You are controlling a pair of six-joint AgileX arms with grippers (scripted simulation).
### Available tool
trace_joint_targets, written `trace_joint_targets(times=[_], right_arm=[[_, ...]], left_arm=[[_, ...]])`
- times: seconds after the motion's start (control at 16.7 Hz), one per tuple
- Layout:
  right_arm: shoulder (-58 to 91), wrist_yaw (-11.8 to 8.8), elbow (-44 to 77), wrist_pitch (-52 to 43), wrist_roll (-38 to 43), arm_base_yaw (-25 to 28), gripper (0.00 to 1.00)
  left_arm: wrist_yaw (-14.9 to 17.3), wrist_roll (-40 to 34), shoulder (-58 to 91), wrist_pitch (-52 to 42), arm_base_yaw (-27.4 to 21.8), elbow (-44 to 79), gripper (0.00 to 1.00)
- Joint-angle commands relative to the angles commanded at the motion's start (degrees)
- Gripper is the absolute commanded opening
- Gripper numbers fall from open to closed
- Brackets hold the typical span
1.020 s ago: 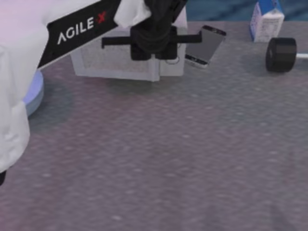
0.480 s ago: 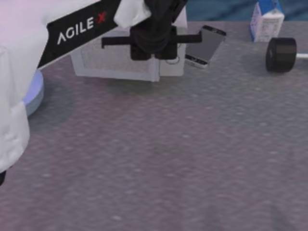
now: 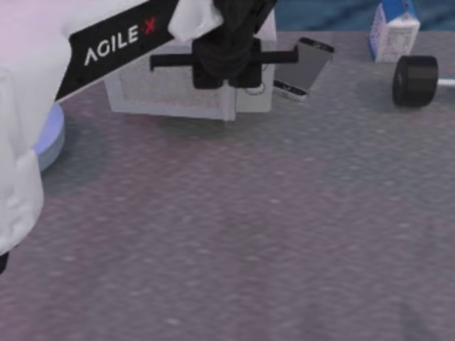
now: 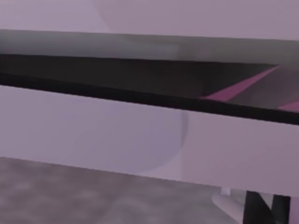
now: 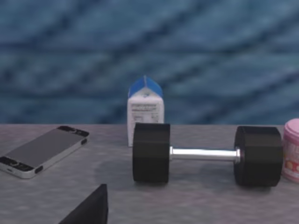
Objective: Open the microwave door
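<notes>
Left arm reaches in from the top view's left edge across the far-left part of the worktop [image 3: 249,234], white link with black AGILEX band. Left claw [image 3: 226,71] sits right over the front of the microwave [image 3: 264,32], black body covering the seam between door and knob panel. Whether that claw is released or clenched: cannot tell, its tips are hidden under its own body from above.

Microwave stands at the far edge of the worktop, left of centre. Microwave door [image 3: 167,89], white frame with grey speckled mesh window, faces the near side; its right edge near [image 3: 229,110] stands slightly out from the body. Left wrist view is very close: white panels with a dark gap [image 4: 140,81] running across between them, a pink-lit sliver at one end, grey worktop beyond.

Right arm not seen in the top view; right wrist view only shows a dark corner [image 5: 91,210] in the foreground, so the right claw's state cannot be told.

Other items: phone [image 3: 304,67] lying flat just right of the microwave, milk carton [image 3: 393,28] upright at far right, black dumbbell [image 3: 416,80] near it, pink tub [image 5: 292,149] beside the dumbbell's end, pale blue round object [image 3: 50,135] at the left edge, partly under the arm.
</notes>
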Motion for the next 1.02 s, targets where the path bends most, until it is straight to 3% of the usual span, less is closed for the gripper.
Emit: trace_joint_targets(times=[0.6,1.02], right_arm=[[0.0,0.0,0.0,0.0,0.0,0.0,1.0],[0.0,0.0,0.0,0.0,0.0,0.0,1.0]], left_arm=[[2.4,5.4,-5.6,4.9,0.3,-9.0,0.0],[2.5,5.5,-5.7,5.0,0.3,-9.1,0.0]])
